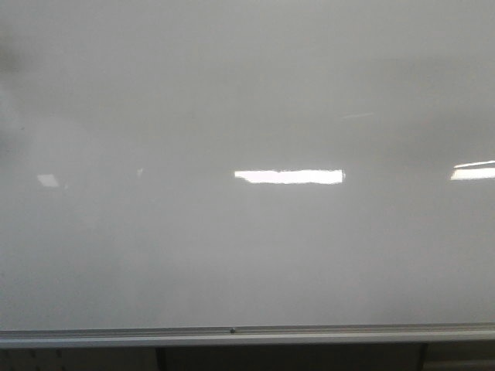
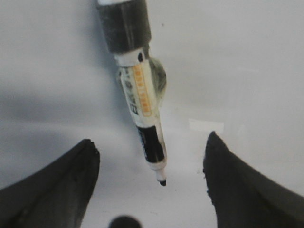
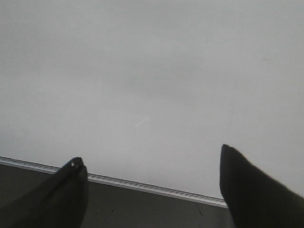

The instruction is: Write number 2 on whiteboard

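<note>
The whiteboard (image 1: 247, 93) fills the front view, glossy and blank, and neither gripper shows there. No number 2 shows in any view. In the left wrist view my left gripper (image 2: 151, 140) is open, its fingers (image 2: 57, 185) wide apart in front of the board (image 2: 247, 71). A white and black marker (image 2: 142, 95) hangs between them, touched by neither. Its black tip (image 2: 162, 182) points at the board, and I cannot tell whether it touches. My right gripper (image 3: 150, 154) is open and empty before the board's lower part (image 3: 152, 71).
A silver rail (image 1: 247, 335) runs along the board's lower edge and also shows in the right wrist view (image 3: 142, 186). A dark strip (image 3: 142, 209) lies below it. Bright light reflections (image 1: 290, 176) sit on the board.
</note>
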`<state>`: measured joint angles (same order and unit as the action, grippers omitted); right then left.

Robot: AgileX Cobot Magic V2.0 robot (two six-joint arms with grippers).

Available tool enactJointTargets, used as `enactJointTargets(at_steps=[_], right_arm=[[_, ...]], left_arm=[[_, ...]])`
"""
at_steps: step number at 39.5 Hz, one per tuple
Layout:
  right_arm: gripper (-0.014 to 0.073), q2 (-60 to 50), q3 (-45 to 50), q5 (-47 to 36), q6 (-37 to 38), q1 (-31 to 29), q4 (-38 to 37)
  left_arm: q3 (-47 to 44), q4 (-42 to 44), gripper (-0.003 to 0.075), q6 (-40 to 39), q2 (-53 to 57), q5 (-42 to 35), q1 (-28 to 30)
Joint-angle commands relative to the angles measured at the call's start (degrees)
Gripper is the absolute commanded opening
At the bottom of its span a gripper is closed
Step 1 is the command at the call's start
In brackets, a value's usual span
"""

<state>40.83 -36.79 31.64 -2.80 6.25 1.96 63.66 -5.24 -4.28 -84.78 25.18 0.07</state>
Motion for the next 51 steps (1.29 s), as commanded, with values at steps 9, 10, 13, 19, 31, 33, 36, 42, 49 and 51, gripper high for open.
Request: enactJointTargets(at_steps=[9,10,13,19,31,33,36,42,49,51], right_arm=[[0.0592,0.08,-2.08,-3.50,-0.68,0.19,-0.20],[0.0592,0.08,-2.08,-3.50,-0.68,0.19,-0.20],[0.0592,0.08,-2.08,-3.55,-0.68,0.19,-0.20],[0.0592,0.08,-2.08,-3.67,-0.68,0.19,-0.20],[0.0592,0.08,-2.08,-3.67,-0.68,0.19,-0.20],[0.0592,0.08,-2.08,-3.60,-0.68,0.19,-0.20],[0.0592,0.08,-2.08,-3.23,-0.68,0.19,-0.20],[0.0592,0.08,-2.58,-0.16,-0.68,0.19,0.15],[0.0592,0.87,-5.25,6.23,-0.79,0.19,0.15],[0.0592,1.11,-6.23,8.53,-1.87,0.19,0.49]], left_arm=[[2.60,-0.78,0.0461,-0.32,-2.31,-9.90,0.08],[2.60,-0.78,0.0461,-0.32,-2.64,-10.02,0.08],[2.60,-0.78,0.0454,-0.32,-3.12,-10.17,0.08],[2.60,-0.78,0.0361,-0.32,-3.71,-10.17,0.08],[2.60,-0.78,0.0036,-0.32,-3.76,-9.91,0.08],[2.60,-0.65,0.0004,-0.04,-3.64,-9.26,0.08],[2.74,-0.65,-0.0019,3.19,-3.06,-7.16,0.08],[5.41,-0.65,-0.0019,13.36,-0.50,6.18,-0.27],[7.43,-1.24,-0.0019,24.83,3.83,19.01,-3.55],[7.43,-1.89,-0.0019,28.28,5.28,21.60,-5.32]])
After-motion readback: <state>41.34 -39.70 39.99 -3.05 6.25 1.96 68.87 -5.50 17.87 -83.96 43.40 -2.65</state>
